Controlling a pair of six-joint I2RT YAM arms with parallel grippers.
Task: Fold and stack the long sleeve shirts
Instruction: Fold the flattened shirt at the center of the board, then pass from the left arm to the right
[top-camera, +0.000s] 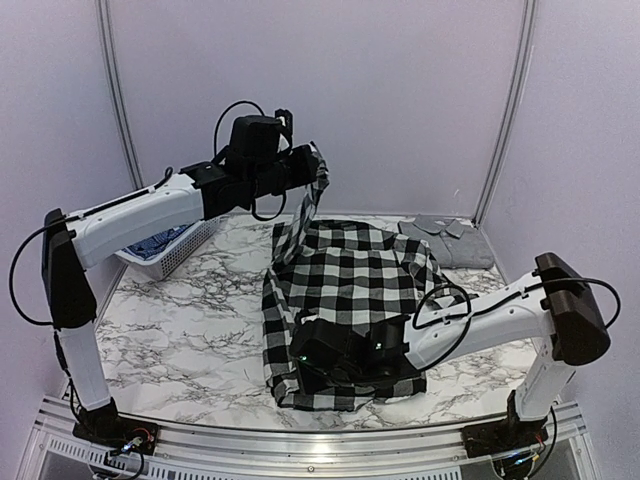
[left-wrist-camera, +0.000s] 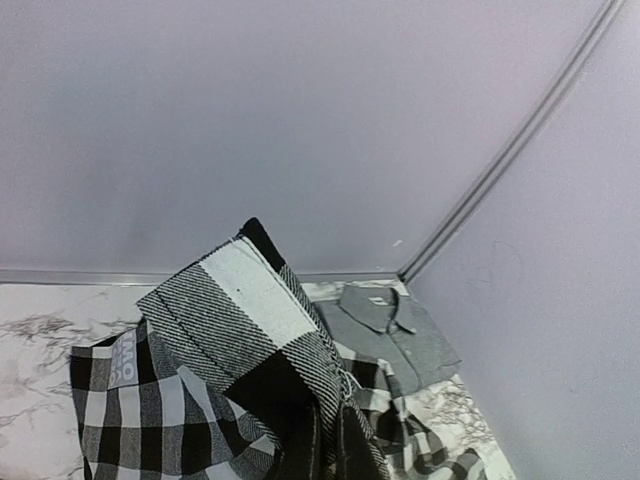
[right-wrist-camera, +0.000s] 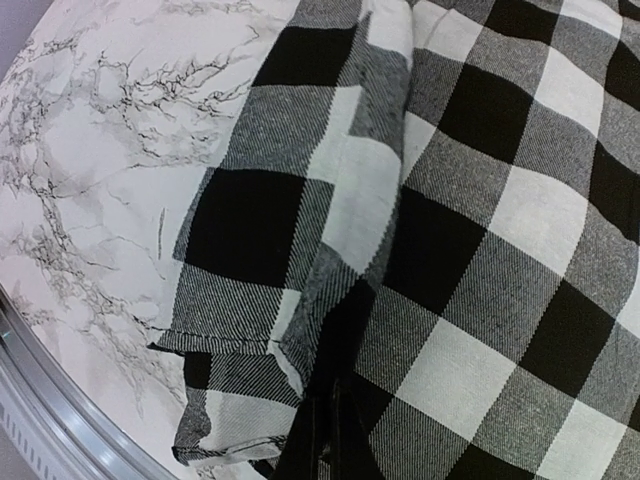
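Top view: the checked shirt (top-camera: 350, 285) lies on the table (top-camera: 180, 330); the left gripper (top-camera: 318, 172) pinches a lifted corner, upper centre; the right gripper (top-camera: 300, 355) pinches the hem, lower centre. Left wrist: cloth hides the fingers — a grey shirt (left-wrist-camera: 395, 335) lies behind. Right wrist: fingers lost in dark folds — bottom edge.

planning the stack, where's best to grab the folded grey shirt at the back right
Probably the near hem edge of the grey shirt, coming from above on the right arm's side. It lies flat and folded in the far right corner, collar away from the arms, and the checked shirt crowds its left edge, so the near right edge is freest.
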